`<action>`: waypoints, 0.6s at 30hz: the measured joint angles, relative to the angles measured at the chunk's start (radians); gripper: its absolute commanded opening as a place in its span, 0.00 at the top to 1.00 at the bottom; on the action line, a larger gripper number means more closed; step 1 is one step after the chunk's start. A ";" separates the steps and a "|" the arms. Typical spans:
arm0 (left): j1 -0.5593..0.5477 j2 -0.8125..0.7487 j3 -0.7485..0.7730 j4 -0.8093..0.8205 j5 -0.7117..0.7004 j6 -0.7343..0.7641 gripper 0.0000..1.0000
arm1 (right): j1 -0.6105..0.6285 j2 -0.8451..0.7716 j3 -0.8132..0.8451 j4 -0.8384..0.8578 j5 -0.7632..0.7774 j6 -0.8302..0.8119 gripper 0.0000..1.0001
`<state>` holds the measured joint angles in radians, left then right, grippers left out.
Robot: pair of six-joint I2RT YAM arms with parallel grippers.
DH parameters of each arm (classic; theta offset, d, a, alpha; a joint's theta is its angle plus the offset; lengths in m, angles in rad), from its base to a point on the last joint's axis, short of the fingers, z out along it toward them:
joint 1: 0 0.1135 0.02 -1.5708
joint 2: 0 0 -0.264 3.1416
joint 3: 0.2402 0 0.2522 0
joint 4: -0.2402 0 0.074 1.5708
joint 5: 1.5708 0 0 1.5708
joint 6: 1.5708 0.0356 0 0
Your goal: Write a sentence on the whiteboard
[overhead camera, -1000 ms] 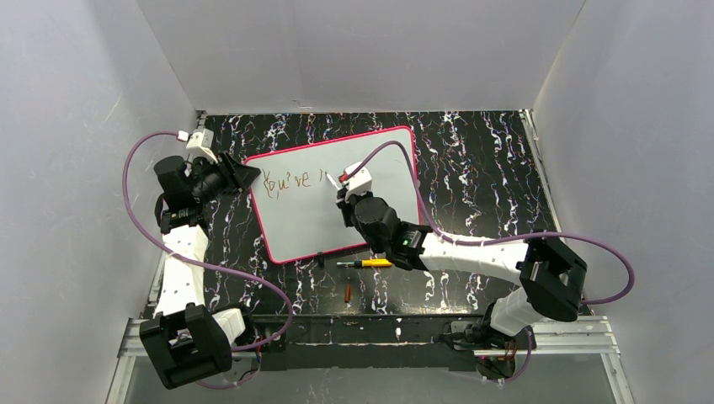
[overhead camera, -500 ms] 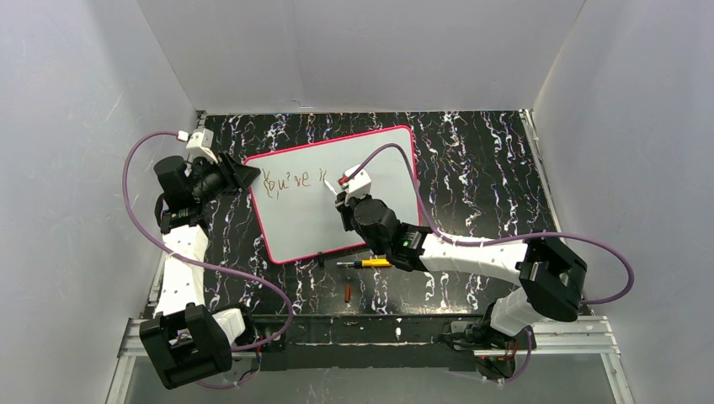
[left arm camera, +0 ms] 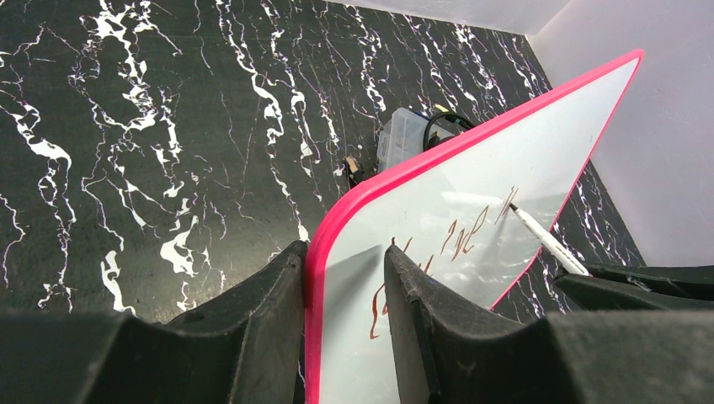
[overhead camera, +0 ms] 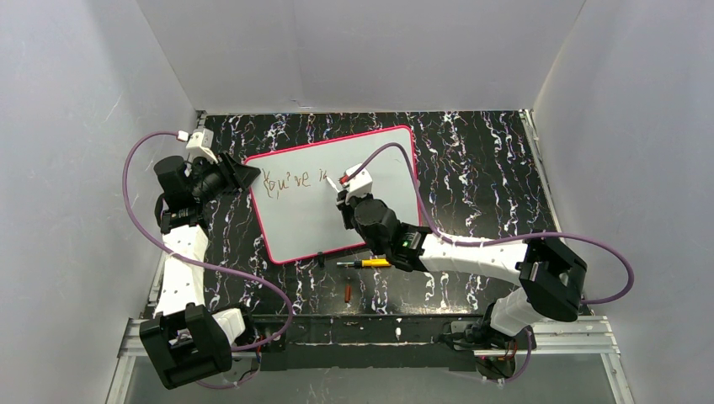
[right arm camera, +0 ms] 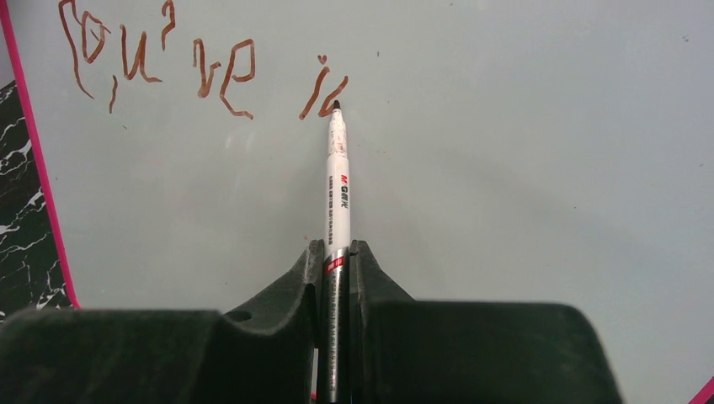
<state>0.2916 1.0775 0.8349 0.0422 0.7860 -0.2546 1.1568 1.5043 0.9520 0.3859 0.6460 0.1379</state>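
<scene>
The whiteboard, white with a pink-red rim, lies tilted on the black marbled table. The sentence in reddish-brown reads "You've" plus two short strokes. My left gripper is shut on the whiteboard's left corner, one finger on each side of the rim. My right gripper is shut on a white marker. The marker's tip touches the board at the end of the last stroke. The marker also shows in the left wrist view.
A yellow and black screwdriver and a small red cap lie on the table in front of the board. A black clip sits at the board's near edge. A clear plastic box lies behind the board. Grey walls enclose the table.
My right gripper made small moves with the marker, and a new short stroke stands after "You've". The left arm and the board have not moved.
</scene>
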 measured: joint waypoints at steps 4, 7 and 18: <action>0.000 0.000 0.000 -0.001 0.000 0.000 0.64 | 0.000 0.000 0.002 0.014 0.019 -0.014 0.99; 0.000 0.000 0.000 -0.001 0.000 0.000 0.64 | 0.000 0.000 0.002 0.019 0.036 -0.018 0.99; 0.000 0.000 0.000 -0.001 0.000 0.000 0.64 | 0.000 0.000 0.001 0.023 0.053 -0.013 0.99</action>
<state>0.2916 1.0775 0.8349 0.0414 0.7864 -0.2546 1.1568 1.5043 0.9527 0.4084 0.6987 0.1249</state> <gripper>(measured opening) 0.363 0.189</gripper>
